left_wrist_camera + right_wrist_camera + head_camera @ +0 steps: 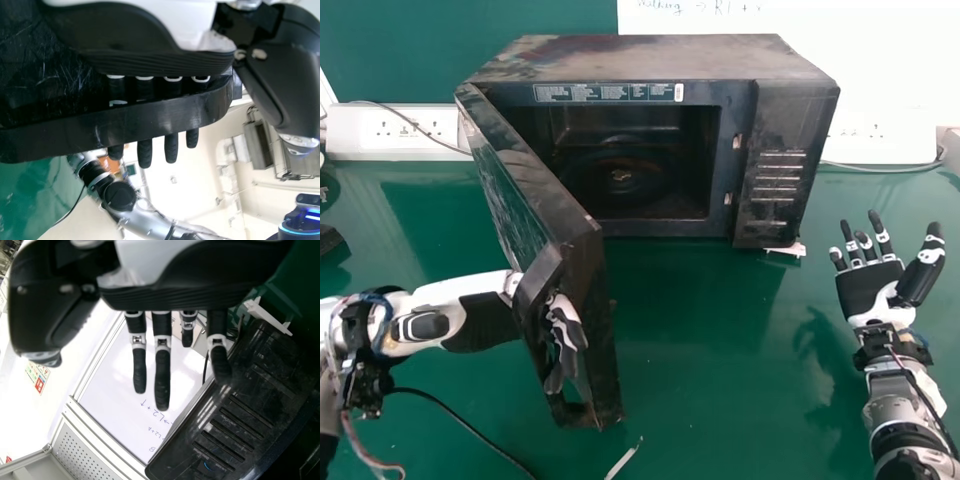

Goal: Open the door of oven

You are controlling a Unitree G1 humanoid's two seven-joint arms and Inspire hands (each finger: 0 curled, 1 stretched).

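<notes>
The oven (650, 60) was found standing on the green bench (720, 350), ahead of the robot and near the middle of the head view. Its door (505, 180), hinged at the left side, stood wide open, its free edge swung out towards the robot, and the dark cavity (620, 175) was exposed. The left robot hand (565, 325) was at the handle (150, 117): its fingers passed through the opening and were hooked behind the bar, their tips emerging past it, while the thumb (282, 85) stood apart from them. The right robot hand (868, 290) was observed to the right of the oven, well apart from it, fingers and thumb extended and nothing held. A socket panel (395, 140) was noted behind the bench on the left, with a second (880, 148) on the right. A black cable (470, 427) ran across the bench below the left arm.
</notes>
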